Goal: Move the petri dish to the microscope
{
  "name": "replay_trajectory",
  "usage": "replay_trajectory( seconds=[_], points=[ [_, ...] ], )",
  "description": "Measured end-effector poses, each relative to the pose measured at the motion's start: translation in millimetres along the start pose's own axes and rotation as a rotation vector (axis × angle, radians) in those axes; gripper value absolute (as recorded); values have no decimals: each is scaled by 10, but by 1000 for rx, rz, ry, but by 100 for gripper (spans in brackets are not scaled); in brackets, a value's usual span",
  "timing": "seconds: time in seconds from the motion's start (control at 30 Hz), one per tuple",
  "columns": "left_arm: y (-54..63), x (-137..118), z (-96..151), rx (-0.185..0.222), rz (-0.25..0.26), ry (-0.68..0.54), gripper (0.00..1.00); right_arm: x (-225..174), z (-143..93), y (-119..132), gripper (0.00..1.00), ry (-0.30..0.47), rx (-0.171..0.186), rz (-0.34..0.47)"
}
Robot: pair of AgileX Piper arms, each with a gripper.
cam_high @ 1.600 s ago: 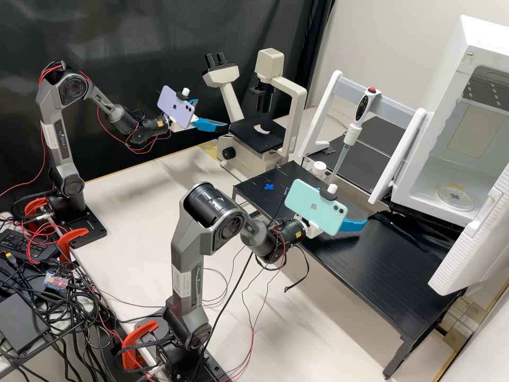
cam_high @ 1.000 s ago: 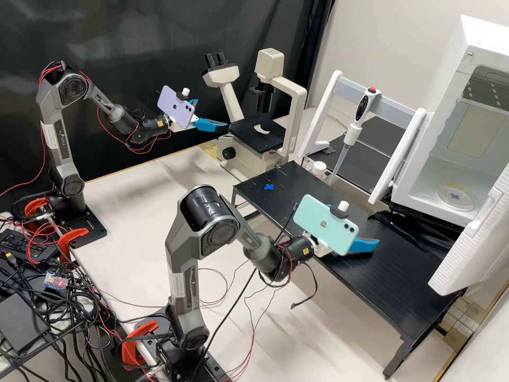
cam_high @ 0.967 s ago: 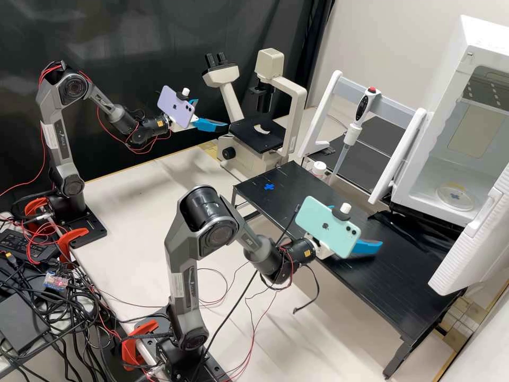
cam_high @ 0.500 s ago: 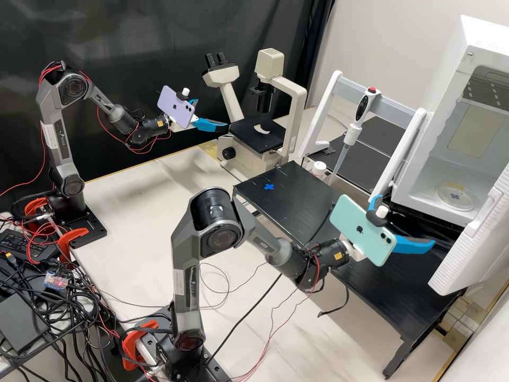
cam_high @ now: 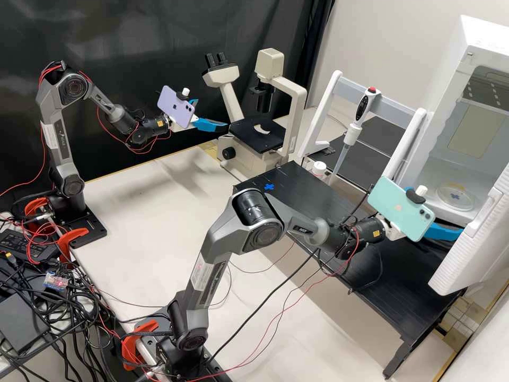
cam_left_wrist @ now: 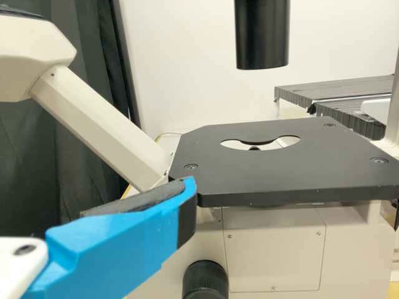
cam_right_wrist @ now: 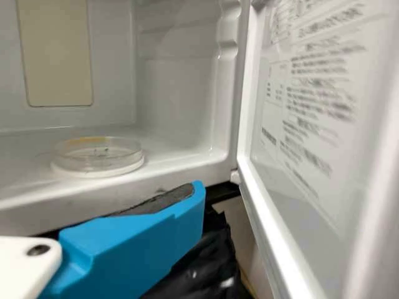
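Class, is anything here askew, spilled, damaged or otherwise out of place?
The cables at the high view's lower left look untidy, lying in a tangled heap. The petri dish sits level in the white cabinet, with no visible spill.

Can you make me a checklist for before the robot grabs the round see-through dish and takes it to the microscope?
1. White plastic door of the white box is open: ok.
2. Round clear plastic petri dish lies flat inside the box: ok.
3. White right gripper has its two bright blue fingers apart: ok.
4. Dish is between those fingers: not ok, it sits beyond them.
5. White left gripper is not touching the flat black microscope stage: cannot tell, they look very close.
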Motion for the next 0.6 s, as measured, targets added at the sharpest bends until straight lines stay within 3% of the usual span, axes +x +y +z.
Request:
replay_trajectory(
  seconds=[0.13, 0.43, 0.6],
  points=[
    [0, 0, 0, 0, 0, 0, 100, 236, -75, 39, 100, 9, -19, 11],
    [0, 0, 0, 0, 0, 0, 100, 766, -221, -53, 100, 26, -4, -11],
    [0, 0, 0, 0, 0, 0, 100, 1002, -251, -145, 100, 27, -31, -48]
  ],
)
